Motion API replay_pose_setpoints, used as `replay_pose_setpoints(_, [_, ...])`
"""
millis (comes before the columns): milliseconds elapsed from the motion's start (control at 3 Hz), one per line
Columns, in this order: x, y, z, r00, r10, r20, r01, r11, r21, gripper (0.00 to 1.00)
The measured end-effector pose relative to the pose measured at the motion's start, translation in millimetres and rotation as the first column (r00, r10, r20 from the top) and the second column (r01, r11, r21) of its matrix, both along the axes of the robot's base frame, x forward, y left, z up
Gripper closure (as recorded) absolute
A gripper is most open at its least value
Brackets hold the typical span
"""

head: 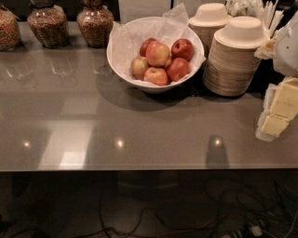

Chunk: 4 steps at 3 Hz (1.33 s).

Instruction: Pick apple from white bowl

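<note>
Mostly hidden, my gripper (278, 111) sits at the right edge of the frame, about mid-height, where only cream-yellow blocks of it show and the rest is cut off by the border. Whether it is spread or closed I cannot tell. Above it a white part of my arm (287, 46) pokes in, also cut off at the edge.

Three jars (46, 25) stand along the upper left of the frame. Their tops run out of the frame, and the leftmost is sliced by the left border. At the upper right, some pale sticks (267, 14) rise behind the stacks. I cannot make out what they are.

The bowl (116, 65) stands at upper centre on the table (139, 130), lined with crumpled paper (128, 37) that stands above its rim at the back. The apples (158, 53) are piled in it, red and yellow. One at the back is half hidden by those in front, so the count is unsure. Two stacks (233, 65) of tan bowls stand just right of the bowl, the nearer one between it and my arm.

From my gripper the apples lie up and to the left, well apart from it, past the nearer stack. Below the table edge, dark cables (139, 218) are hard to trace.
</note>
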<state>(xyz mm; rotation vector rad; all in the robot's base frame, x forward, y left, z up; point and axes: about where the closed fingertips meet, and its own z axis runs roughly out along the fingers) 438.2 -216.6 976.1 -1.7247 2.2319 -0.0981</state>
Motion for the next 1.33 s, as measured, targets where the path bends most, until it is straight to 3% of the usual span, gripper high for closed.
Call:
replay_pose_setpoints(333, [2,2,-1,0.9999,0.0,0.015,0.0,1.0,0.01,0.0])
replay_pose_setpoints(667, [13,10,-12,0.9988,-0.011,0.047,0.007,0.997,0.082,0.0])
replay_pose_setpoints(1000, [33,21,-22,0.9933,-0.046,0.106,0.026,0.982,0.187,0.0])
replay_pose_setpoints(1333, [61,36,-22,0.978,-0.094,0.186,0.037,0.957,0.286,0.0])
